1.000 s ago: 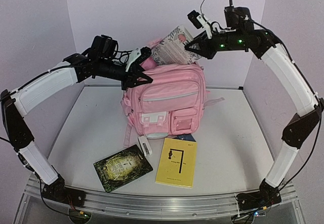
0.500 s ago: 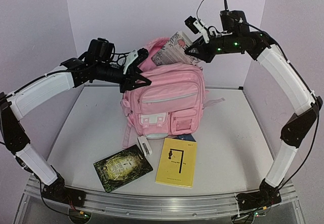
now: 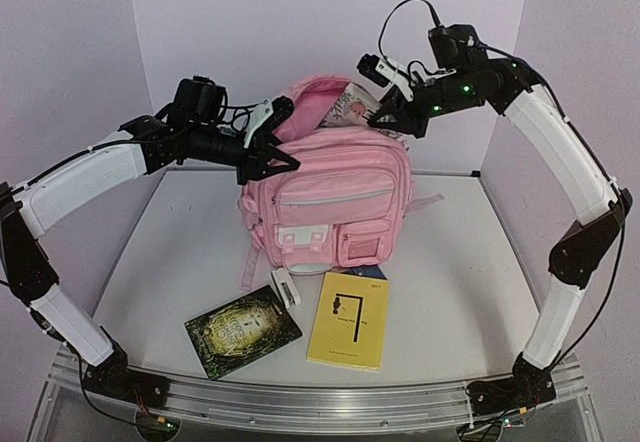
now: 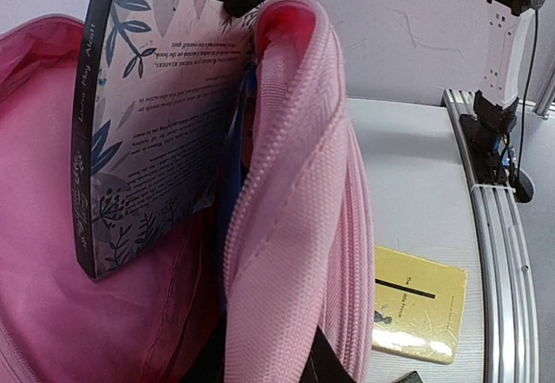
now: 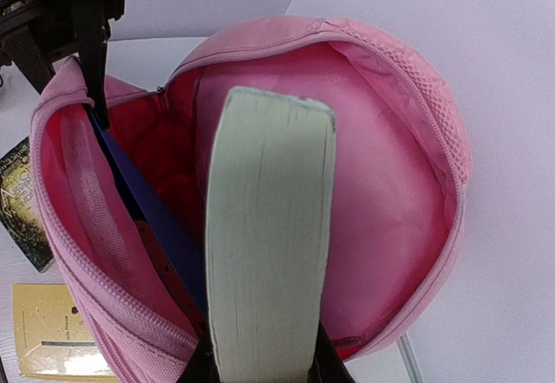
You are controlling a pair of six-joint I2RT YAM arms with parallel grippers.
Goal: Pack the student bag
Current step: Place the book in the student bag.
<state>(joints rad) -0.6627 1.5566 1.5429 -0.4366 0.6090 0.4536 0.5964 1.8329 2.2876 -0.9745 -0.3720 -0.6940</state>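
Pink student bag (image 3: 335, 197), upright in the middle of the table (image 3: 450, 262), main compartment unzipped and gaping

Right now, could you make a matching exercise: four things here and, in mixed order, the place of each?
1. pink fabric backpack
2. floral-covered paperback book
3. thin yellow booklet
4. dark green-and-gold book

A. flat on the table, further left in top view
B. upright, top open
C. flat on the table, further right in top view
D. standing partly inside the backpack

Pairs: 1-B; 2-D; 3-C; 4-A
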